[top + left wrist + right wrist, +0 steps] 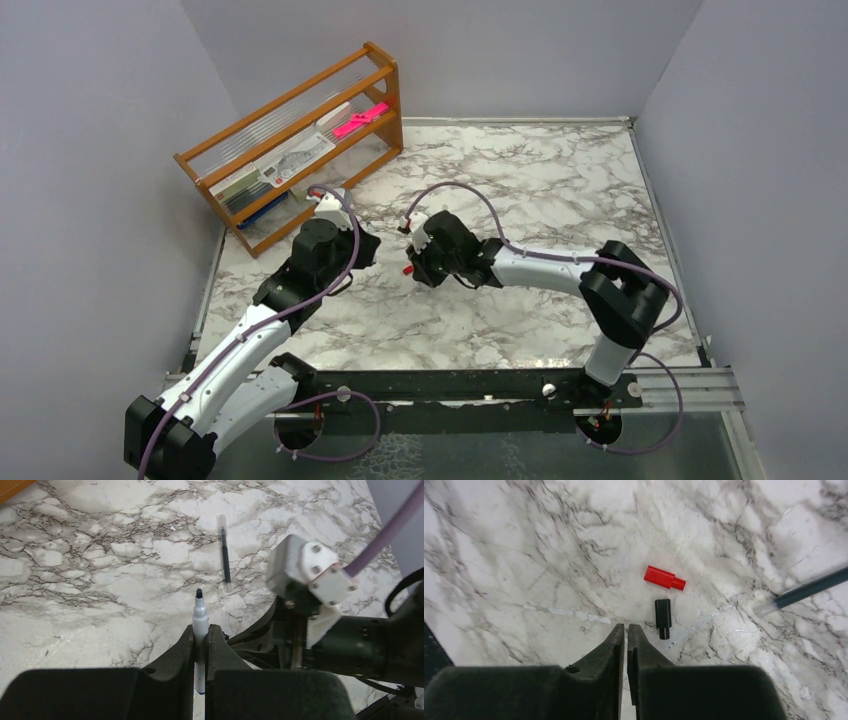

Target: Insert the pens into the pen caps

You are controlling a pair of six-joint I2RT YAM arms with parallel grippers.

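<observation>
A marble table (pixel 560 180) is seen, with a wooden rack (pixel 295 140) at its far left corner. A white pen (pixel 200 612), its black tip pointing away, is clenched in the left gripper (pixel 201 630). The right gripper (pixel 626 630) is slightly open and empty. A clear pen (pixel 225 555) is laid flat beyond the white one. A black cap (pixel 663 617) lies just beyond the right gripper's tips, with a red cap (pixel 664 577) near it, slightly farther off.
</observation>
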